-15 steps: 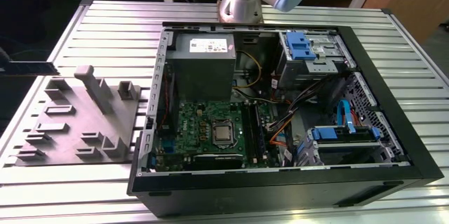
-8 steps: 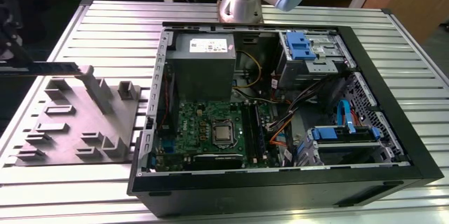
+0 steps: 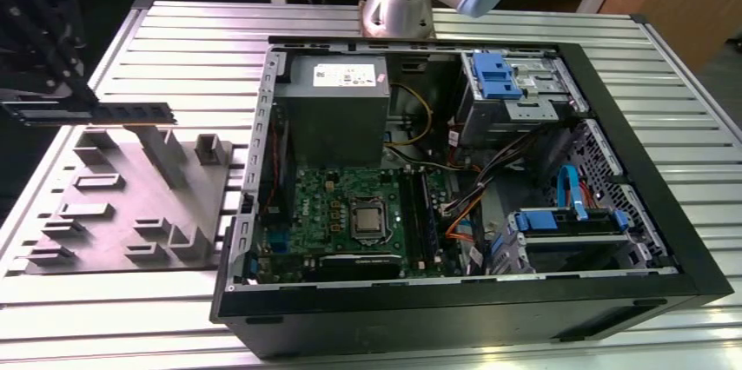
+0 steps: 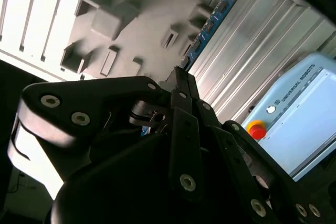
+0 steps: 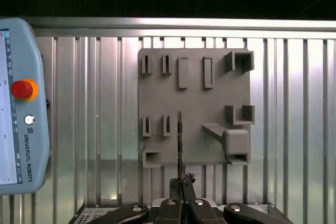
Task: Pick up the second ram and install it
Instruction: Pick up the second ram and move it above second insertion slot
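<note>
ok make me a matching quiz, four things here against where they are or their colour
Things:
1 ram
2 holder
3 motherboard
4 pendant button

Place or colour:
A red
B inside the case
C on the table beside the case
D clamped in the gripper

Pairs: 1-D, 2-C, 3-B, 4-A
</note>
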{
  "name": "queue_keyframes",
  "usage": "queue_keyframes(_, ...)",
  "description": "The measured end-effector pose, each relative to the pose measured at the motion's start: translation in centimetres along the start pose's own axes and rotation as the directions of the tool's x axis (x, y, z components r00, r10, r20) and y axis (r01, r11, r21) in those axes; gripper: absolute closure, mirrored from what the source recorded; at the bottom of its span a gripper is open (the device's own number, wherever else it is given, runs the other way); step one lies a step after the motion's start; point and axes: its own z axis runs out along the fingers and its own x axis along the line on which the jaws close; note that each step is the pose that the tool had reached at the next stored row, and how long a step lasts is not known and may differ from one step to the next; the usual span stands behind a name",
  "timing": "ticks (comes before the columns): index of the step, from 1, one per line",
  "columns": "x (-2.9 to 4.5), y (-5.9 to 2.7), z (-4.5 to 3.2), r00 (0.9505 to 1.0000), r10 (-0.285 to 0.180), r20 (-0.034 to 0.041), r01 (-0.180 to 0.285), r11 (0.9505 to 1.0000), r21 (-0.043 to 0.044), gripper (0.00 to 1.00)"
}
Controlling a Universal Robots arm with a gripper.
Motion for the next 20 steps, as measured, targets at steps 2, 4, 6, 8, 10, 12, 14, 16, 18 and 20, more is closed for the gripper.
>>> queue_keyframes(2, -0.02, -0.89, 0.00, 1.0000, 0.000, -0.0001, 0.000, 1.0000, -0.0001, 0.89)
queue_keyframes(4, -0.03, -1.78, 0.01, 1.0000, 0.000, 0.0001, 0.000, 1.0000, 0.0000, 0.89)
queue_keyframes(6, -0.04, -2.71, 0.01, 1.0000, 0.000, 0.0002, 0.000, 1.0000, 0.0000, 0.89)
queue_keyframes(8, -0.05, -3.61, 0.02, 1.0000, 0.000, 0.0003, 0.000, 1.0000, -0.0001, 0.89)
queue_keyframes(10, -0.07, -4.51, 0.02, 1.0000, 0.000, 0.0004, 0.000, 1.0000, 0.0000, 0.89)
queue_keyframes(12, -0.08, -5.41, 0.03, 1.0000, 0.000, 0.0006, 0.000, 1.0000, -0.0001, 0.89)
queue_keyframes(14, -0.09, -6.35, 0.03, 1.0000, 0.000, 0.0006, 0.000, 1.0000, 0.0000, 0.89)
queue_keyframes(16, -0.10, -7.25, 0.03, 1.0000, 0.000, 0.0006, 0.000, 1.0000, -0.0001, 0.89)
queue_keyframes(18, -0.12, -8.14, 0.04, 1.0000, 0.000, 0.0007, 0.000, 1.0000, 0.0000, 0.89)
queue_keyframes(20, -0.13, -9.04, 0.05, 1.0000, 0.000, 0.0007, 0.000, 1.0000, -0.0001, 0.89)
